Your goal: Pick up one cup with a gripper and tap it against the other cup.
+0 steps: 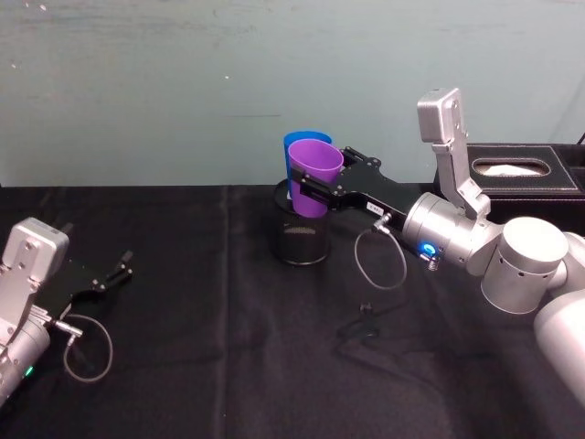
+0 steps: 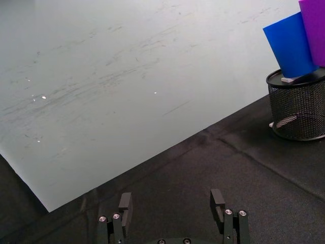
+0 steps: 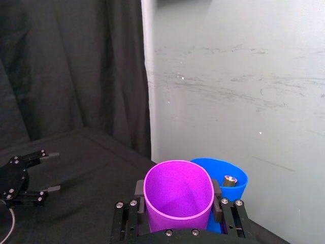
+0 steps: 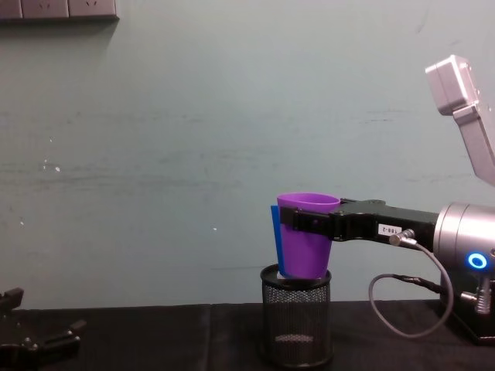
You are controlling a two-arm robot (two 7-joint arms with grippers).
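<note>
My right gripper is shut on the purple cup, holding it upright just above the rim of a black wire-mesh pen holder. The blue cup stands on top of that holder, right behind the purple one. In the right wrist view the purple cup sits between the fingers and its rim meets the blue cup. In the chest view the purple cup hides most of the blue cup. My left gripper is open above the table at the left, far from both.
A black cloth covers the table. A black tissue box stands at the back right. A pale wall closes off the back. The right arm's cable loop hangs beside the holder.
</note>
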